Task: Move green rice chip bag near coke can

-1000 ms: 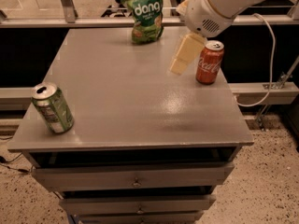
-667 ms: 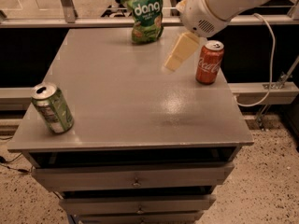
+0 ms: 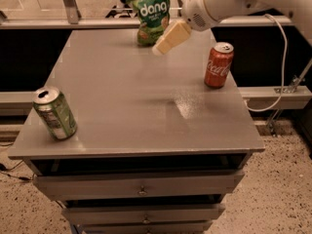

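At the table's (image 3: 122,106) back, the gripper (image 3: 163,44) hangs beside the green chip bag (image 3: 152,11), apart from the coke can (image 3: 218,65). Its width I cannot tell.

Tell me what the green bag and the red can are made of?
The green rice chip bag: looks like thin plastic film, glossy and crinkled. The coke can: likely aluminium, shiny red paint, bare silver top. The gripper hovers beside the bag.
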